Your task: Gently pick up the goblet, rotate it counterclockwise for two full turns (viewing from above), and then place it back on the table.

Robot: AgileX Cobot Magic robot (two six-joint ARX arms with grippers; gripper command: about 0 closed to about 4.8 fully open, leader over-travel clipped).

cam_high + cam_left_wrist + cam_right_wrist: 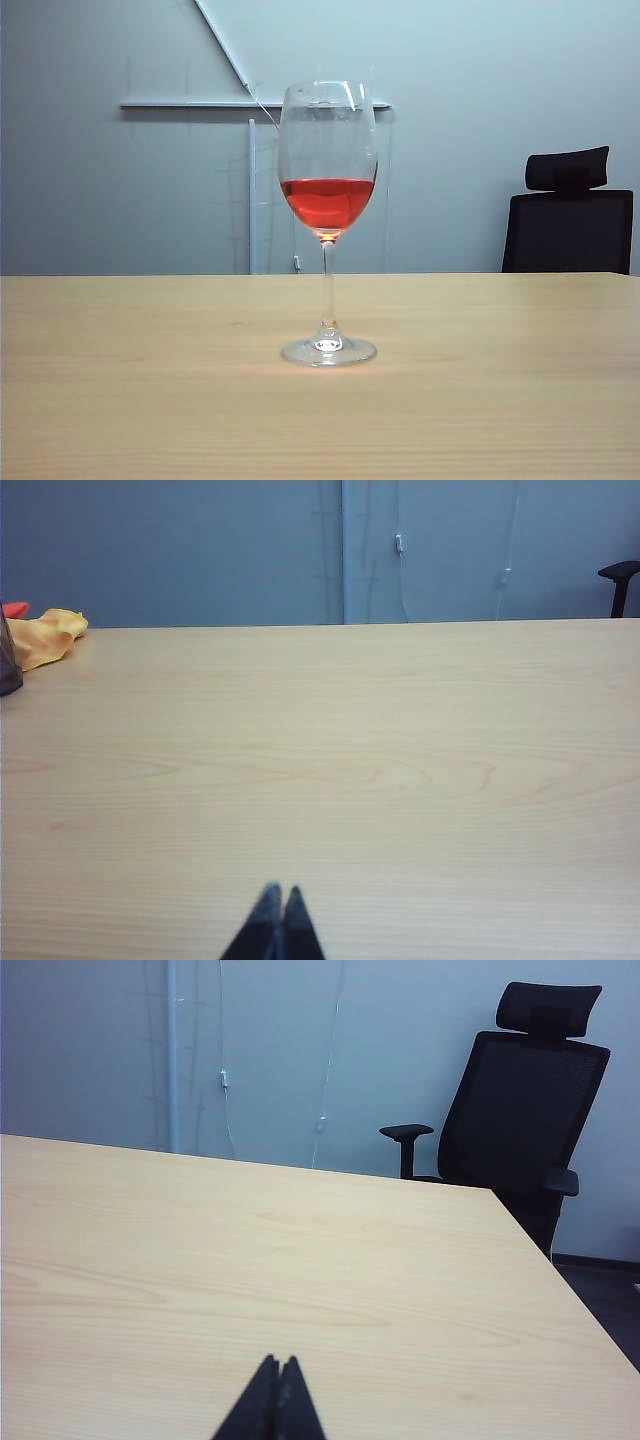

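Note:
The goblet (328, 215) stands upright on the table (120, 400) in the middle of the exterior view, a clear glass with red liquid in the lower part of its bowl, a thin stem and a round foot. Neither arm shows in that view. My left gripper (279, 890) is shut, its dark fingertips pressed together over bare tabletop (350, 780), with nothing between them. My right gripper (279, 1361) is shut too, empty, above the wood (250, 1260). The goblet appears in neither wrist view.
A yellow cloth (45, 635) with a red bit beside it lies at the table's far edge in the left wrist view, next to a dark object. A black office chair (525, 1100) stands beyond the table's right corner, also seen as the chair (570, 215) behind the table.

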